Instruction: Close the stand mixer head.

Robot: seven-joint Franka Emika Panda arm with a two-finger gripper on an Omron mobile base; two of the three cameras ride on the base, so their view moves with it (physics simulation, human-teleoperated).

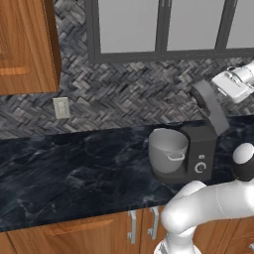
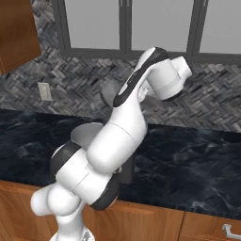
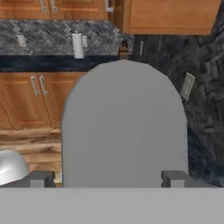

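Note:
The stand mixer stands on the black counter at the right of the left base view, and its head (image 1: pixel 210 106) is tilted up and back from the dark column (image 1: pixel 201 155). Its grey metal bowl (image 1: pixel 168 151) sits below on the base. My gripper (image 1: pixel 222 84) hovers just right of the head's raised end. In the hand view the head (image 3: pixel 124 127) is a large rounded grey shape close in front, and the gripper (image 3: pixel 108 179) is open with one fingertip (image 3: pixel 41 178) at each side of it. My own arm peeks in at lower left. Touch cannot be judged.
The dark marble counter (image 1: pixel 74 168) stretches left of the mixer. Behind it are a herringbone backsplash with a wall outlet (image 1: pixel 61 107), a wooden upper cabinet (image 1: pixel 25 44) at left and windows (image 1: pixel 163 25) above. My own arm (image 2: pixel 117 141) hides most of the mixer in the right base view.

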